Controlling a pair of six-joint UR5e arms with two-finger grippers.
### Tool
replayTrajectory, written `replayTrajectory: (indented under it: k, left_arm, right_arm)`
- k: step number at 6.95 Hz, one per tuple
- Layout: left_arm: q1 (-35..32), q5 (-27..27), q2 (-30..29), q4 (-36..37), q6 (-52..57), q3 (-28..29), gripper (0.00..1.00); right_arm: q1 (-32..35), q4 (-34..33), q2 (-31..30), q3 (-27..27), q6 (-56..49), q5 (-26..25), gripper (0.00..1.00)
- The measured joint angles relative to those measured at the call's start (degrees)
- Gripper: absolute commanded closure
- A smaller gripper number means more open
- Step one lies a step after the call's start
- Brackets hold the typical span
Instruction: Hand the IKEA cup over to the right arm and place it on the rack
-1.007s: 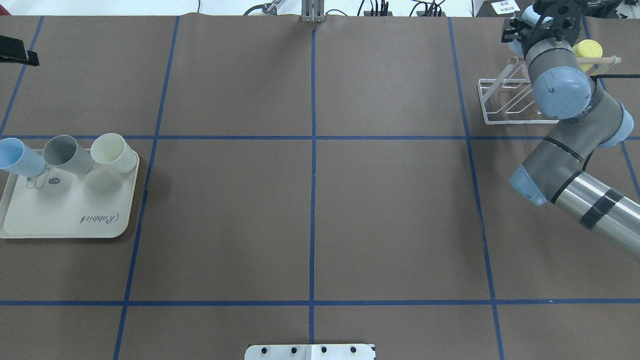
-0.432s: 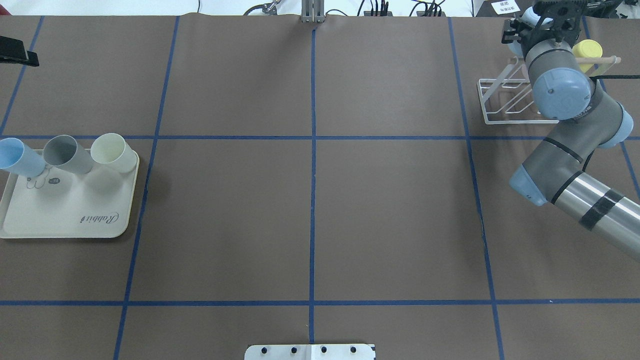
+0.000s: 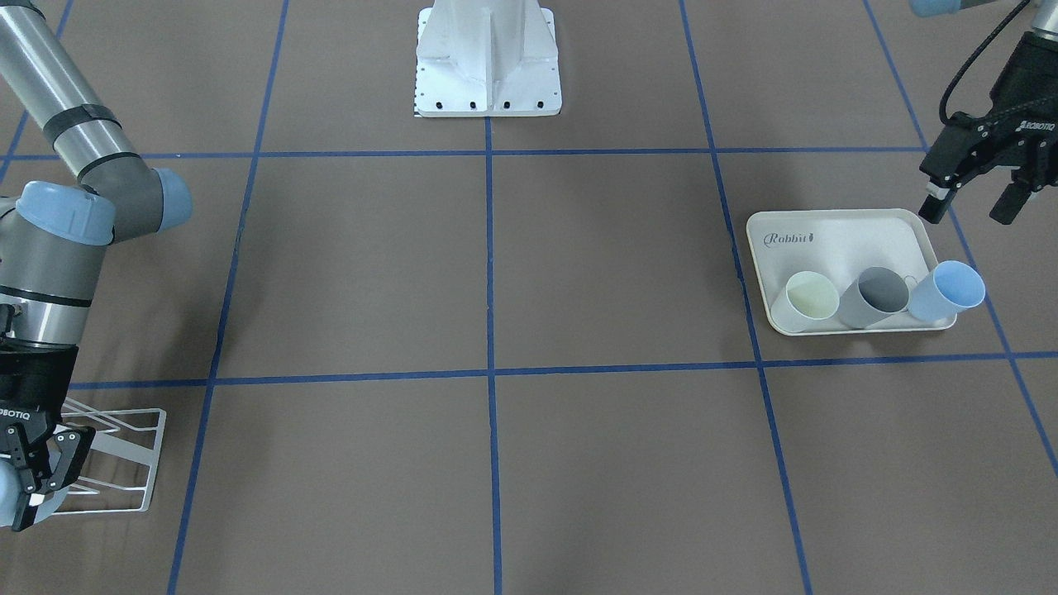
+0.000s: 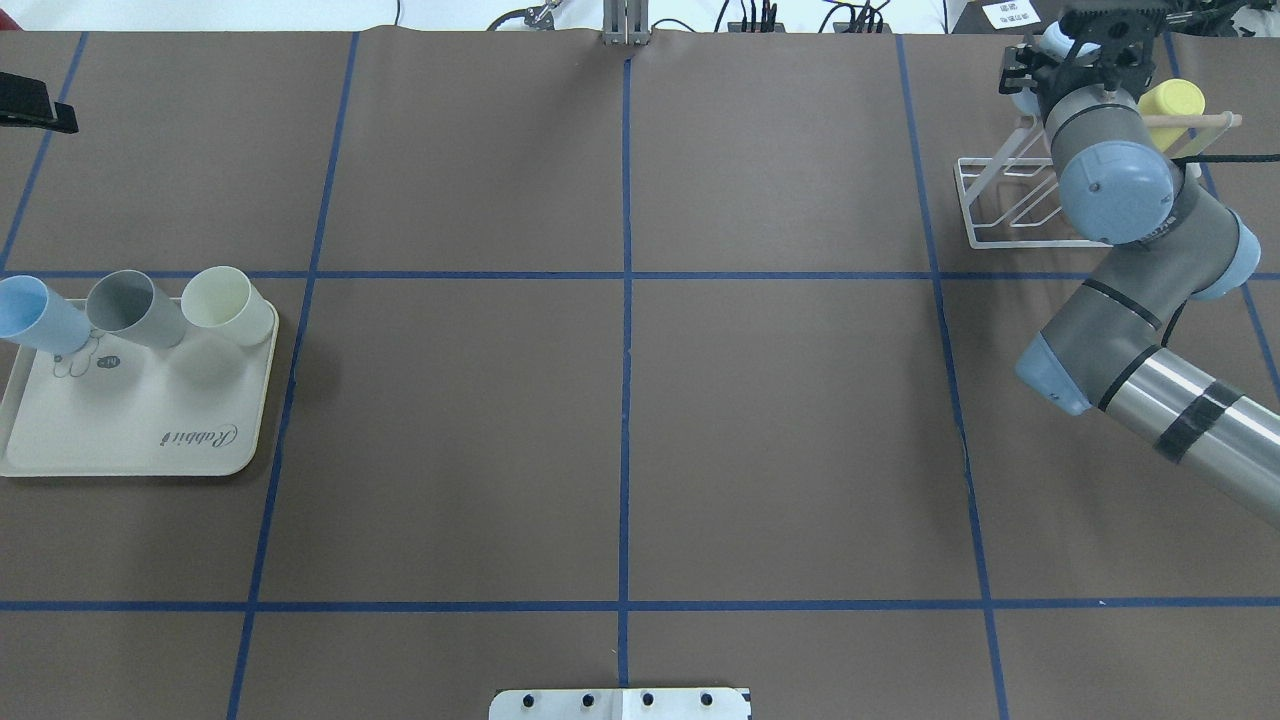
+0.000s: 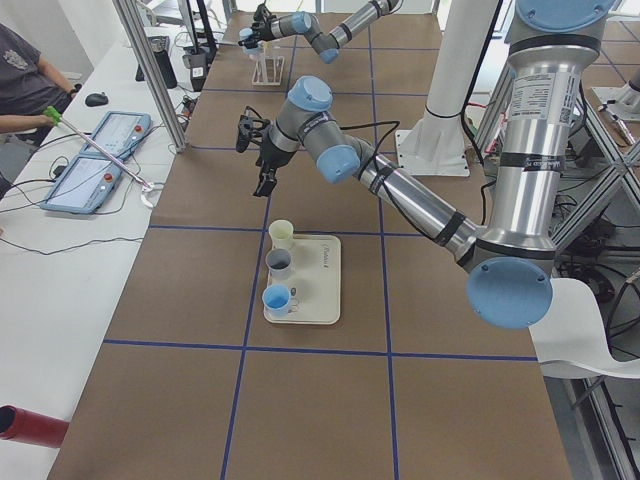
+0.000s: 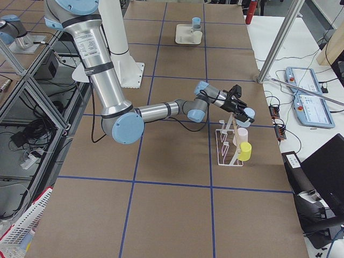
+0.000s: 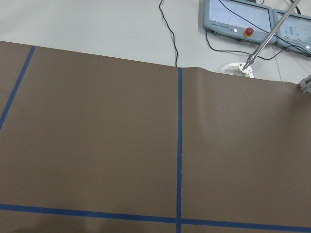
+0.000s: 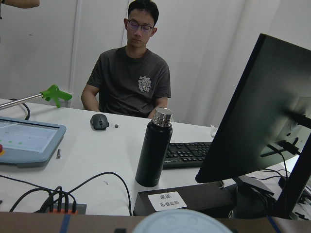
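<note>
two right fingers [image 3: 62, 463] grip the pale blue cup [image 3: 7, 496] just beside the rack [image 3: 116, 442].

Cream rabbit-print tray [image 4: 100, 420] on brown table [image 4: 450, 420]; black bottle [image 8: 153, 150], mouse [image 8: 99, 122], keyboard [image 8: 187, 154] on white desk [image 8: 77, 145].

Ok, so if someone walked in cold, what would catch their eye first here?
Probably the right gripper holding a light blue cup at the white rack in the robot's far right corner, where a yellow cup and a pink cup already sit. Then the cream tray on its left, three cups along one edge, the open left gripper hovering nearby.
</note>
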Motion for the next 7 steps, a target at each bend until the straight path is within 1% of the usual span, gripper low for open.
replayTrajectory:
  k: [1,2,3,4,7]
  left_arm:
    - [0.0,0.0,0.0,0.0,0.0,0.0,0.0]
    - [0.0,-0.02,0.0,0.0,0.0,0.0,0.0]
    - [0.0,-0.04,0.0,0.0,0.0,0.0,0.0]
    - [0.0,-0.02,0.0,0.0,0.0,-0.01,0.0]
    - [0.0,-0.04,-0.07,0.0,0.0,-0.08,0.0]
  right_arm:
    - [-0.15,0.0,-0.01,-0.1,0.0,0.0,0.88]
    - [-0.27,0.02,-0.05,-0.26,-0.03,0.0,0.77]
    - [-0.37,0.03,-0.07,-0.45,-0.05,0.0,0.38]
    - [-0.43,0.02,-0.07,-0.57,-0.07,0.02,0.01]
    - [-0.47,0.08,0.08,-0.75,-0.14,0.22,0.01]
